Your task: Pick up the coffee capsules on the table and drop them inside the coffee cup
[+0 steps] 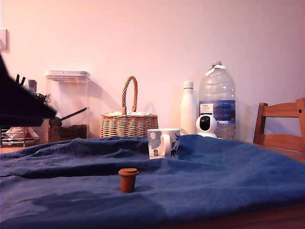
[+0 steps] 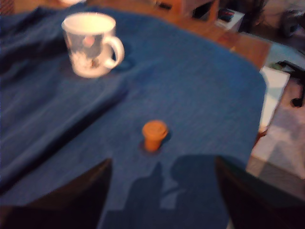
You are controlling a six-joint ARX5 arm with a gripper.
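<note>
Reading left to right in the exterior view: my arm point(image 1: 21, 102) is just a dark wedge at the left edge, high over the bench point(image 1: 286, 155) and well clear of everything. Behind it along the wall sit a clear storage tub point(image 1: 67, 105), a wicker basket point(image 1: 128, 121), a white bottle point(image 1: 188, 107), a big water jug point(image 1: 218, 98) and a small round camera point(image 1: 207, 125); a wooden chair point(image 1: 281, 126) is at the right edge. None of that is in my path, I'd say.

Coffee cup point(image 1: 163, 142) stands upright mid-frame on the blue cloth point(image 1: 228, 181), mouth open upward, so a drop from above should work. Only one capsule point(image 1: 128, 180) shows, the reddish-brown one, upright, rim up, lower centre, in front of the cup and apart from it. No green one visible.

Wrist view: cup point(image 2: 91, 44) upper left, handle toward frame right; capsule point(image 2: 154, 135) near centre. Jaws point(image 2: 164, 200) are spread wide, dark fingers point(image 2: 71, 200) at both lower corners, nothing between them, touching nothing. Capsule sits ahead of the gap, roughly centred, which looks like a lined-up approach. Picture is soft, so fine alignment I can't confirm.
</note>
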